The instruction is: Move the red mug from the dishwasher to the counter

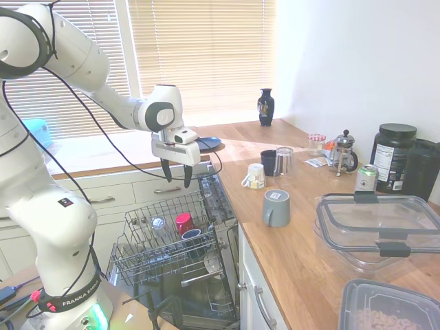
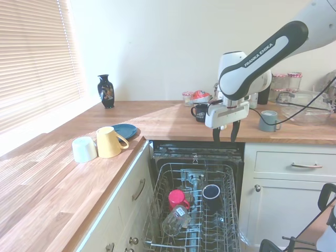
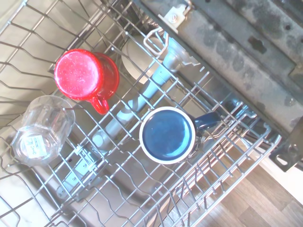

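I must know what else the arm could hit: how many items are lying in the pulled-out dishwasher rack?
3: the red mug upside down, a clear glass jar lying beside it, and a dark blue cup further along. Others may be hidden lower down.

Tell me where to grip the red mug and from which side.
Come straight down from above. The red mug sits bottom-up in the rack, handle sticking sideways more toward the blue cup. Close the open gripper across the round body, fingers clear of the handle and the blue cup.
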`<move>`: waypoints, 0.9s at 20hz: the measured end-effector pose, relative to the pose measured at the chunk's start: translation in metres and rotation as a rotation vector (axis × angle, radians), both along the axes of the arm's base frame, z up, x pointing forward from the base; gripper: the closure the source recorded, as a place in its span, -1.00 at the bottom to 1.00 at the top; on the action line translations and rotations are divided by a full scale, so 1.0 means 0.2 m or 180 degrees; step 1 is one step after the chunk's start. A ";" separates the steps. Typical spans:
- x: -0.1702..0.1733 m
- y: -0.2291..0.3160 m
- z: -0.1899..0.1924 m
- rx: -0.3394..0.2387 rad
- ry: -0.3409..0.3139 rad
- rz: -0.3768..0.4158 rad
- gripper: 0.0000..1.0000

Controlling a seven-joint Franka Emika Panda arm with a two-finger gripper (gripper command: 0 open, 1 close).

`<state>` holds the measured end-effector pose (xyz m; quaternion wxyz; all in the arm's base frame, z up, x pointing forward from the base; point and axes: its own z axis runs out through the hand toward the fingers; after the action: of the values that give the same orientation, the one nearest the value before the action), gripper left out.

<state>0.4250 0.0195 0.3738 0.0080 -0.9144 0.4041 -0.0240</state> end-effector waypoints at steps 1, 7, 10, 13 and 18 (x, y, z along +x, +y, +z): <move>0.00 0.00 0.00 0.0000 0.0003 0.0000 -1.00; -0.03 0.00 -0.07 -0.0022 0.0036 0.0058 -1.00; -0.03 0.03 -0.15 -0.0054 0.0026 0.0228 -1.00; 0.00 0.14 -0.31 -0.0114 0.0064 0.0448 -1.00; 0.09 0.41 -0.60 -0.0288 0.0154 0.0812 -1.00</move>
<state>0.4425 0.1007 0.2531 -0.0400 -0.9581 0.2831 -0.0189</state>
